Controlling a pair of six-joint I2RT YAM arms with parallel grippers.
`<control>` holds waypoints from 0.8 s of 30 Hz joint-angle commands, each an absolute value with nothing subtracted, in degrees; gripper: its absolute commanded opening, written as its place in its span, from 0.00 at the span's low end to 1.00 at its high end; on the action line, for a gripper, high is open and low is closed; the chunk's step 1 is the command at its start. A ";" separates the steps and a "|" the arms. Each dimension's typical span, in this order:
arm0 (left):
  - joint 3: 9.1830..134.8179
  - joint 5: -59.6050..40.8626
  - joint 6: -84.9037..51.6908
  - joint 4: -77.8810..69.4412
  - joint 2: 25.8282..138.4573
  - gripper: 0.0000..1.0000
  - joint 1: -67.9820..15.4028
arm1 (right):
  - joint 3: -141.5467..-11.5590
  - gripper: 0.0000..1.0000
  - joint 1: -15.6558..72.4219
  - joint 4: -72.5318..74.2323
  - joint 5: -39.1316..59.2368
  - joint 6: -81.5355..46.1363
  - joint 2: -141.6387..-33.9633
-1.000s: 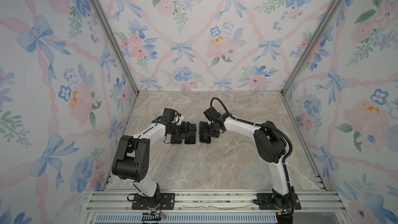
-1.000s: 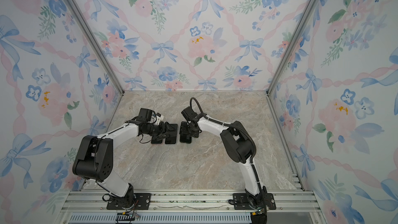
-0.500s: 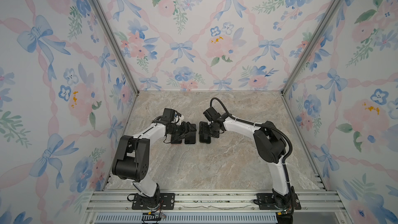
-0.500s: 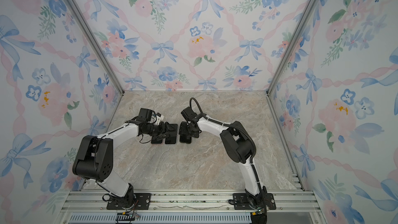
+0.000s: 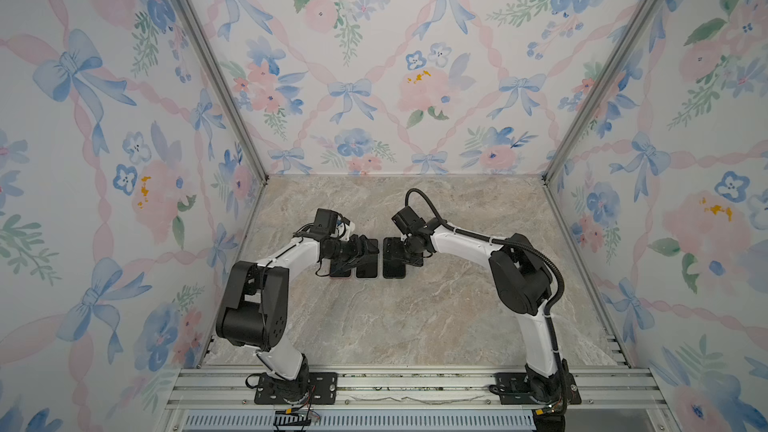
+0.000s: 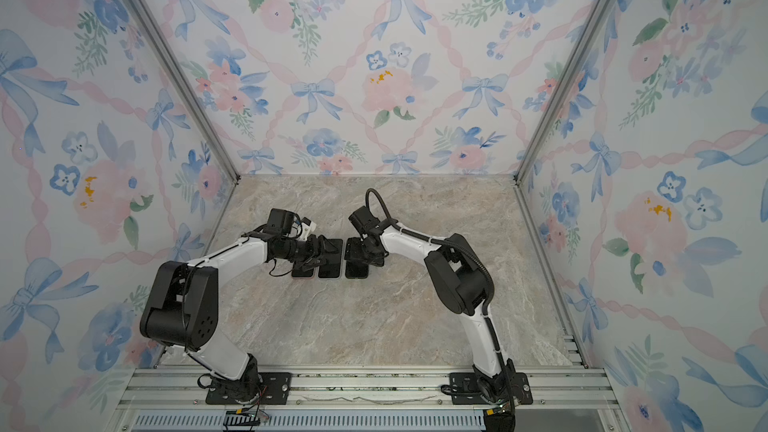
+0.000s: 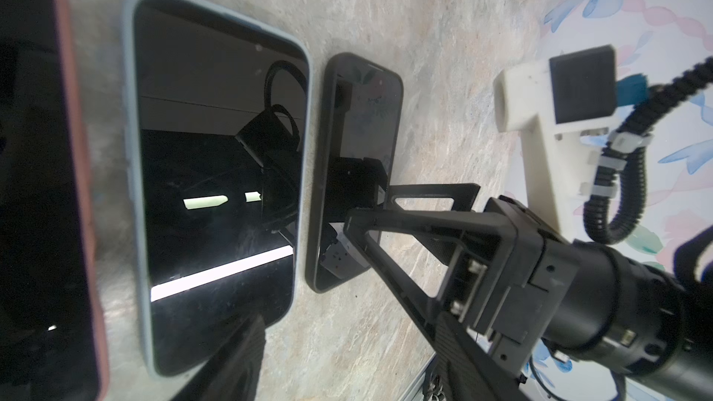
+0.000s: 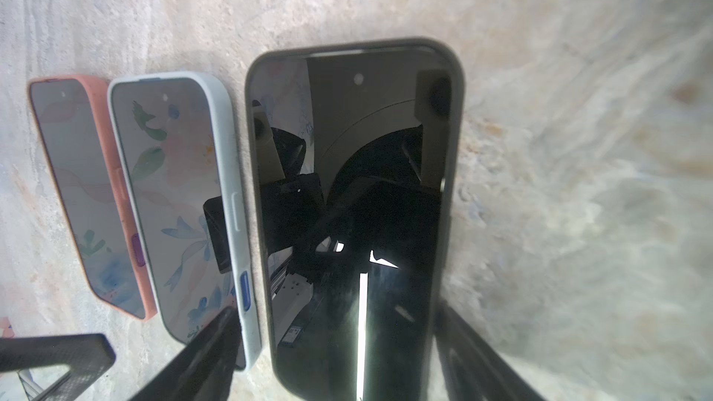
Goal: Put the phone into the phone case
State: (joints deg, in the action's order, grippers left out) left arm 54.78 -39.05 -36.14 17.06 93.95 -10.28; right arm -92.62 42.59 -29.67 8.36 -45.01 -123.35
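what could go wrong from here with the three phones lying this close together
1. The right gripper straddles the black-cased phone, and one of its fingers sits right at the light blue case beside it. Lifting or turning could drag that neighbour along.
2. The left gripper hangs low over the same row, close to the right one, so the two could clash if either swings inward.

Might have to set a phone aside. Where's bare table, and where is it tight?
Bare: the broad strip of table between the phones and the front rail, and the band along the back wall. Tight: mid-table, where the pink phone, blue phone and black phone lie side by side, with the left gripper and right gripper open low over them.
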 commanded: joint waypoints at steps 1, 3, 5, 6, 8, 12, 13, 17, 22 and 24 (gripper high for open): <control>54.76 -39.31 -34.93 18.02 94.04 0.71 -10.14 | -92.09 0.81 43.24 -32.71 7.67 -45.10 -123.30; 54.71 -39.30 -34.90 17.97 94.04 0.71 -10.18 | -91.95 0.81 43.16 -32.48 7.63 -44.87 -123.13; 54.67 -39.37 -34.89 18.03 93.98 0.71 -10.18 | -91.94 0.80 43.09 -32.35 7.60 -44.74 -123.05; 54.67 -39.37 -34.95 18.02 93.97 0.71 -10.19 | -91.93 0.80 43.03 -32.37 7.47 -44.81 -122.97; 54.67 -39.36 -34.90 18.02 93.79 0.71 -10.14 | -91.93 0.80 43.06 -32.27 7.38 -44.69 -122.94; 54.67 -39.37 -34.90 18.02 93.79 0.71 -10.19 | -92.02 0.80 42.88 -32.01 7.43 -44.49 -123.03; 54.67 -39.36 -34.93 18.02 93.83 0.71 -10.19 | -92.08 0.79 42.90 -32.01 7.48 -44.47 -123.05; 54.58 -39.29 -34.90 18.02 93.87 0.72 -10.17 | -92.02 0.79 42.84 -32.04 7.42 -44.29 -122.96; 54.49 -39.01 -34.64 18.02 93.71 0.72 -10.20 | -91.72 0.79 42.67 -32.95 6.03 -43.54 -121.77; 54.17 -38.67 -34.54 18.02 93.33 0.72 -10.18 | -90.47 0.79 42.63 -32.30 4.32 -42.83 -120.16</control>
